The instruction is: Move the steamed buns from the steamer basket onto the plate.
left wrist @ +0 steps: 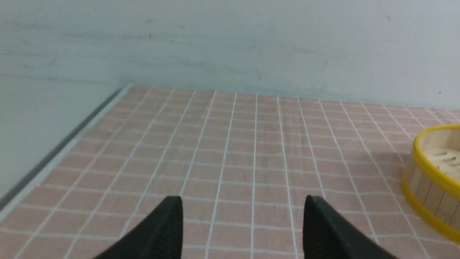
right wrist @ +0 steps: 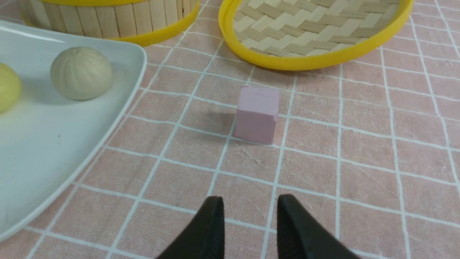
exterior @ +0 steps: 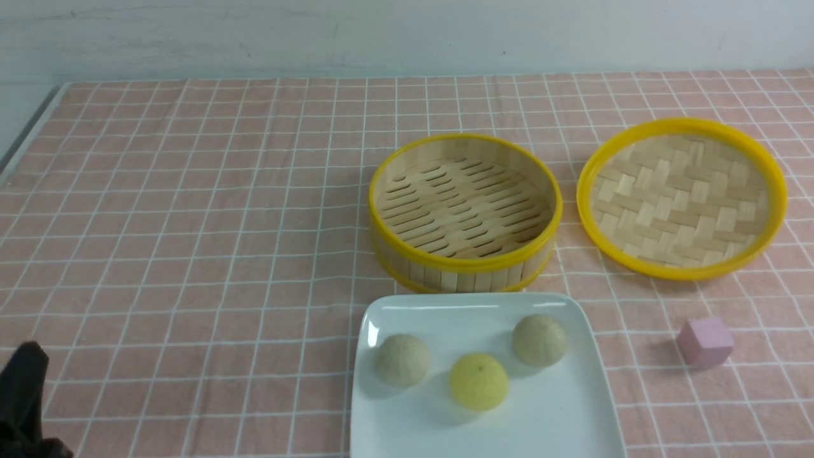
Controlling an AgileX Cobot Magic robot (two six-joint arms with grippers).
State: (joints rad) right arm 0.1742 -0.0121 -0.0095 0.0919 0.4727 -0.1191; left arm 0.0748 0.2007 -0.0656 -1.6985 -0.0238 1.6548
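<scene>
In the front view the left gripper (exterior: 25,407) shows only as a dark tip at the 8 o'clock corner, well apart from everything; the right gripper is out of this frame. The steamer basket (exterior: 465,213) sits empty at centre, its lid (exterior: 682,198) at 3 o'clock of it, and the plate (exterior: 483,375) lies at 6 o'clock of the basket with all three steamed buns (exterior: 478,380) on it, so the task looks not yet started. A pink cube (exterior: 704,342) rests on the surface (exterior: 191,254) to the plate's 3 o'clock. In the left wrist view, the left gripper (left wrist: 244,230) is released, jaws spread wide over bare cloth, the basket at its 2 o'clock. In the right wrist view, the right gripper (right wrist: 249,226) has its jaws close together but parted and grasping nothing; the cube lies at its 12 o'clock, the plate at 10 o'clock. This arm is nearer the buns, which have no long axis.
</scene>
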